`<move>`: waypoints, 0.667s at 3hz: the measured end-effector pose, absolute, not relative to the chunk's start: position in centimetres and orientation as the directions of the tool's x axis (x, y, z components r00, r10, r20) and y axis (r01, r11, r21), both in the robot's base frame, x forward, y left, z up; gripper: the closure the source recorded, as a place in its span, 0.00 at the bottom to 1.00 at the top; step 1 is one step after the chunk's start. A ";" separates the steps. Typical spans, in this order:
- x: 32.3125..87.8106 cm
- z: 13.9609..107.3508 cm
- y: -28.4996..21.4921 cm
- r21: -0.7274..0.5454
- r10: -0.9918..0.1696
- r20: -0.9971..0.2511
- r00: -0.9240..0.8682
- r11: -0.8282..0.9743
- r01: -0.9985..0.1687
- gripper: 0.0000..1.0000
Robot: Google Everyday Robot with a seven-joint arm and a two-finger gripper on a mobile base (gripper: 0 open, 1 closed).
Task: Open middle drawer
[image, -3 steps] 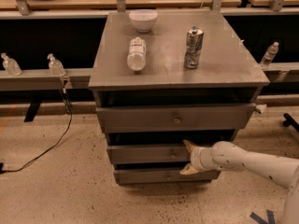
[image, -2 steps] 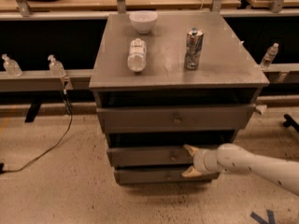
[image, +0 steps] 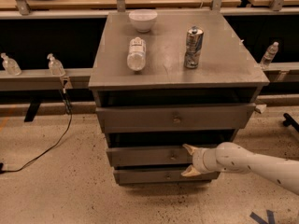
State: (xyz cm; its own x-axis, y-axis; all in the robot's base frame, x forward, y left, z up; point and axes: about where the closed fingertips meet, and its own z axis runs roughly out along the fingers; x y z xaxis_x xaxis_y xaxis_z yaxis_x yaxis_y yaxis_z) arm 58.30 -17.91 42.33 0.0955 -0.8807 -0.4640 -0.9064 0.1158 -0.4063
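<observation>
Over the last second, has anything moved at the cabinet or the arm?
Nothing visibly changed. The end effector stays at the middle drawer front, just right of its knob, fingers open. The drawer sits as before; bowl, bottle and can are unmoved.

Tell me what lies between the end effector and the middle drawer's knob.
Nothing: in the camera view only bare front panel separates the white end effector from the small round knob of the grey flat-fronted middle drawer.

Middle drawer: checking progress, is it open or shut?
Looks open: a dark gap shows behind middle drawer's front; open gripper straddles it beside knob.
</observation>
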 end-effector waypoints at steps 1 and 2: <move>56.4 45.4 -18.9 -0.442 -0.874 -0.471 0.116 0.120 -0.889 0.22; 53.0 51.0 -20.9 -0.507 -0.858 -0.488 0.161 0.129 -0.852 0.18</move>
State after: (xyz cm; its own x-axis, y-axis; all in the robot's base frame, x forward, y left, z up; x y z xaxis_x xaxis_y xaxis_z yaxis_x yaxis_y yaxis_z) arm 52.96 -20.90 51.01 0.1606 -0.8578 -0.4883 -0.8524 0.1289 -0.5067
